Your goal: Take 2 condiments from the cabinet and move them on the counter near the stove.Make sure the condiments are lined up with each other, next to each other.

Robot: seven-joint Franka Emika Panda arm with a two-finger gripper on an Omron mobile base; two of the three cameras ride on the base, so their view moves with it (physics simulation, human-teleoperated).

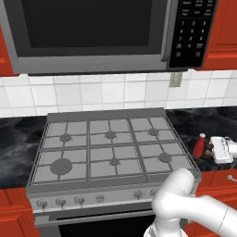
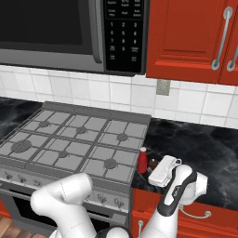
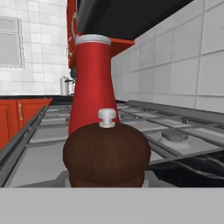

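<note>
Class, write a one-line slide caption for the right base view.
Gripper shut on brown shaker beside the red bottle, on the counter by the stove.

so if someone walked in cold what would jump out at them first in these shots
Probably the big grey six-burner stove filling the middle, under the steel-and-black microwave. Next, on the black counter just right of the stove, a slim red bottle stands with a squat dark-brown shaker beside it. The white arm's end effector is at the shaker, shut on it, and the hand view has the shaker directly in front of the bottle.
</note>
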